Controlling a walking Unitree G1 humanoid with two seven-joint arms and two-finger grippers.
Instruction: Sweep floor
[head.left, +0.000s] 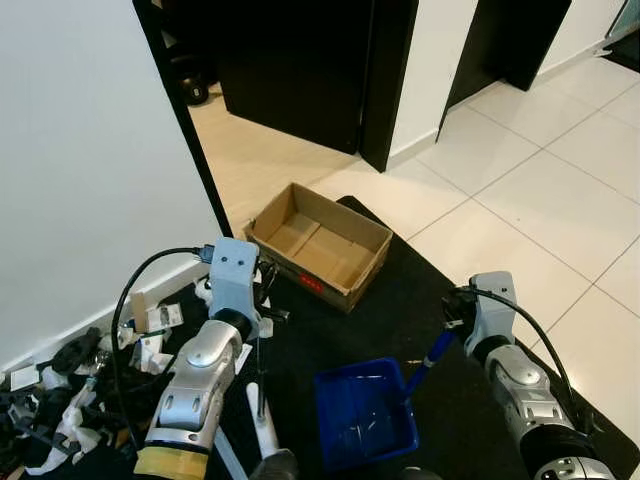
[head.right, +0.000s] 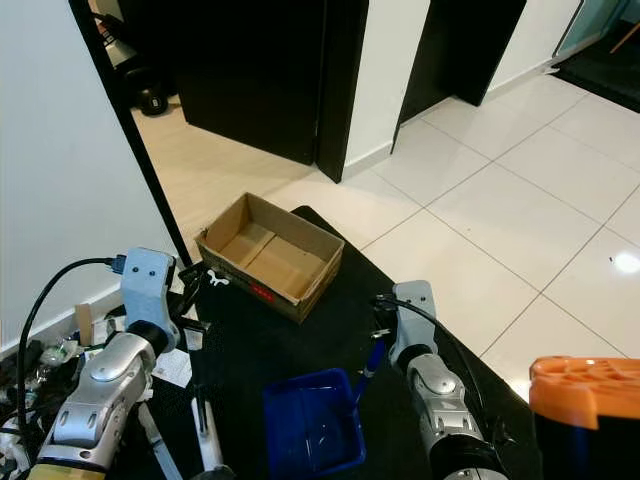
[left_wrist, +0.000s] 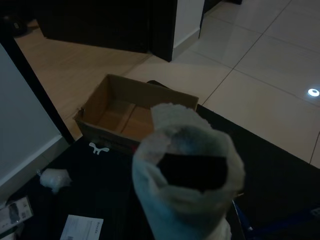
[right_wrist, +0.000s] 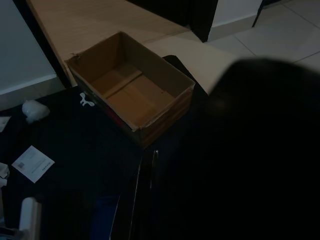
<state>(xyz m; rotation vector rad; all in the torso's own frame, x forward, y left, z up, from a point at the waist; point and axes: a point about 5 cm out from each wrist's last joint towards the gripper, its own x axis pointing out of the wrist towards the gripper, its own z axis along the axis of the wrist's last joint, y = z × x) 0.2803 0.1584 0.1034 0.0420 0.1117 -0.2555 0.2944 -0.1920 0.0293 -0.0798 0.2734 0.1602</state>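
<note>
**Sweeping barely begun: litter still on the mat, dustpan nearly empty**

Floor (head.left: 560, 180) here is pale tile with a black mat (head.left: 400, 300) laid over it, and the mess sits on the mat's edge at about 9 o'clock, along the white wall: scraps of paper (head.left: 160, 318), a white wad (left_wrist: 54, 179) and a tangle of small clutter (head.left: 60, 390). An open, empty cardboard box (head.left: 320, 243) stands at 12 o'clock on the mat's far corner.

A blue dustpan (head.left: 365, 418) lies at 6 o'clock, its handle running up to the right gripper (head.left: 452, 322), which appears to hold it, though the fingers themselves are hidden and I cannot tell how they stand. The left gripper (head.left: 262, 300) carries a white-handled brush (head.left: 262, 425) hanging down at 7 o'clock; its wrist view looks along a pale padded handle end (left_wrist: 187, 185). The grasp looks closed on it, judging by how the brush hangs.

My reading is that little is done. The pan holds at most a few faint specks, while the litter at 9 o'clock is ungathered. What remains is brushing that debris toward the pan and collecting it, perhaps emptying into the box.
</note>
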